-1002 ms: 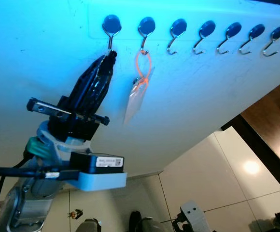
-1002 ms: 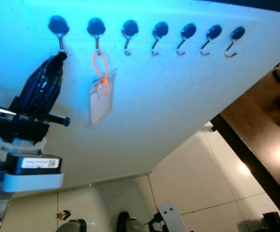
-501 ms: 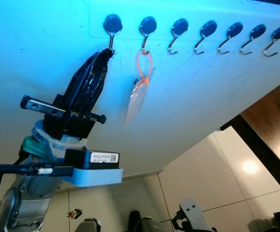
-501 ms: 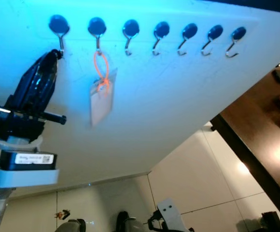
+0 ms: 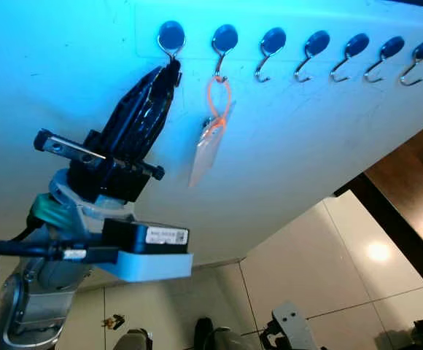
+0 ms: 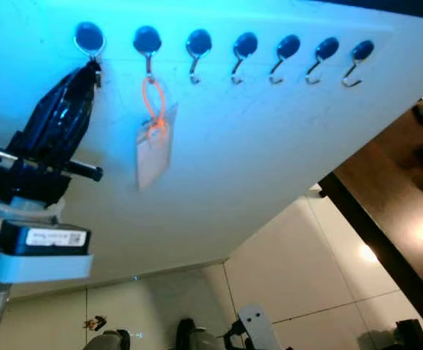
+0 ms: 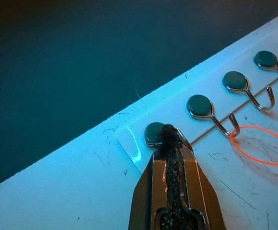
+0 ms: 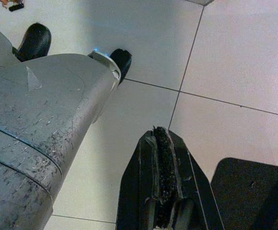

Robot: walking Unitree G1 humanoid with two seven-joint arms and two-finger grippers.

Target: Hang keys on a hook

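A row of several dark-headed metal hooks runs along the pale wall. An orange loop (image 5: 215, 102) with a pale tag (image 5: 207, 149) hangs from the second hook (image 5: 223, 42) from the left, also seen as the orange loop (image 7: 260, 145) in the left wrist view. My left gripper (image 5: 171, 71) is raised with its fingers shut, its tips touching the shank of the first hook (image 5: 171, 38). Nothing shows between the left gripper's (image 7: 169, 135) fingertips. My right gripper (image 8: 161, 139) hangs shut above the floor.
Free hooks (image 5: 310, 51) continue to the right of the tag. A dark wooden table edge (image 5: 386, 219) runs diagonally at the lower right. Below lie pale floor tiles (image 5: 321, 262), my own grey leg (image 8: 38, 124) and black feet (image 8: 33, 40).
My left gripper dipped slightly left, then rose a little, so its tips now sit higher against the first hook. The tag has barely stirred.
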